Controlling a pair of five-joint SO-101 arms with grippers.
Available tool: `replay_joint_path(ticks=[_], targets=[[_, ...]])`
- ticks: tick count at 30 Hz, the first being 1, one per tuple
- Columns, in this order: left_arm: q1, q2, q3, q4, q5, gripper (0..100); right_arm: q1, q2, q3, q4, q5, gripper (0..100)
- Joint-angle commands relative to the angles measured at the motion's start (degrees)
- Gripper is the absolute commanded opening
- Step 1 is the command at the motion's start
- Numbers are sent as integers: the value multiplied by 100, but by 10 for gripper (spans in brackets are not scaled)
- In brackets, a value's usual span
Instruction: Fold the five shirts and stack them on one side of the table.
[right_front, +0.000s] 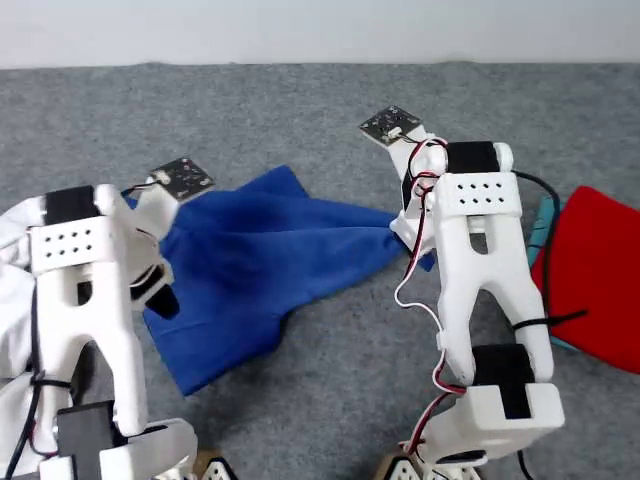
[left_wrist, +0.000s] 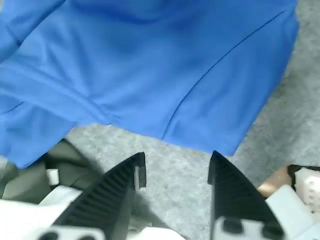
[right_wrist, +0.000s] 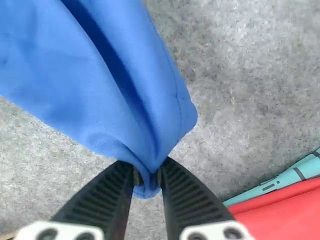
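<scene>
- Grey felt covers the desk (right_front: 350, 380); a red shirt (right_front: 600, 265) lies at its right edge on top of a teal cloth (right_front: 541, 222), and a white cloth (right_front: 12, 300) is bunched at the left edge
- The blue shirt (right_front: 260, 250) lies spread and rumpled in the middle, between the two arms
- The right gripper (right_wrist: 146, 177) is pinched on the blue shirt's right corner, with the fabric gathered between its jaws
- The left gripper (left_wrist: 175, 165) hangs with its jaws wide apart and holding nothing, over bare felt just beside the blue shirt's left hem
</scene>
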Motion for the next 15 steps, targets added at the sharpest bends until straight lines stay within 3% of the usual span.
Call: replay_joint_path(ticks=[1,8,15], targets=[[369,18,110,-378,475,210,48,-13,-325,-84,18,10],[422,1776,189,-932,580,146,48,-4,-334,-31,18,10],[220,3648,-1534,-932,598,114,48,-13,-334,-22,18,10]])
